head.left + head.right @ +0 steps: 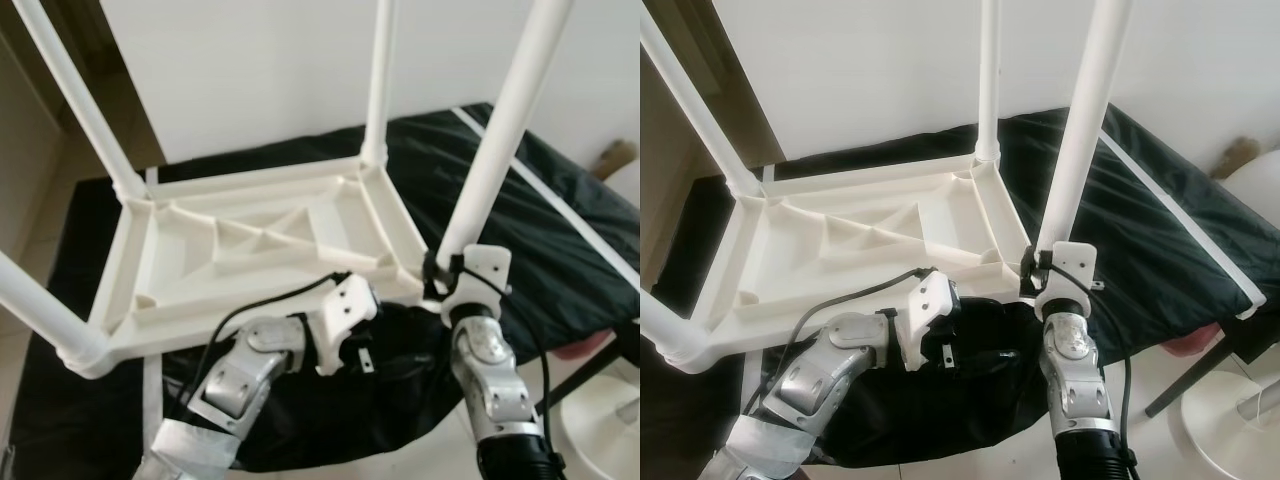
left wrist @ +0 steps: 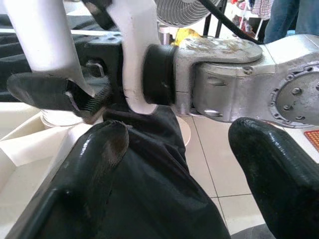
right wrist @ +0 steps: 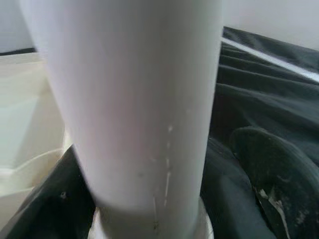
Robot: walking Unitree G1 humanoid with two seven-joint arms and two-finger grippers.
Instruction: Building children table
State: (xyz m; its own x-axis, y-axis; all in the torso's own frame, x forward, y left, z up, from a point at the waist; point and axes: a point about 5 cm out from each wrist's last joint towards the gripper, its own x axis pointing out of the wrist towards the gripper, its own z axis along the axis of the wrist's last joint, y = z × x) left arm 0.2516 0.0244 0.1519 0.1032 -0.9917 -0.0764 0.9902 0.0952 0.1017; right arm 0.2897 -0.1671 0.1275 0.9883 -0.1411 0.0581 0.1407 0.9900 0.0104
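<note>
Right gripper clamps table leg — left gripper released nr tabletop.

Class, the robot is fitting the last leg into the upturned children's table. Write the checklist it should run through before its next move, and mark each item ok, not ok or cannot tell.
1. Right gripper closed around the near-right leg at its base: ok.
2. That leg fully seated in its corner socket: cannot tell, the gripper hides the joint.
3. Leg upright: not ok, it leans a little.
4. Other three legs standing in their corners, for instance the far-right leg: ok.
5. Left gripper open and free, close beside the right one: ok.
6. Table top lying underside up on the black cloth: ok.
</note>
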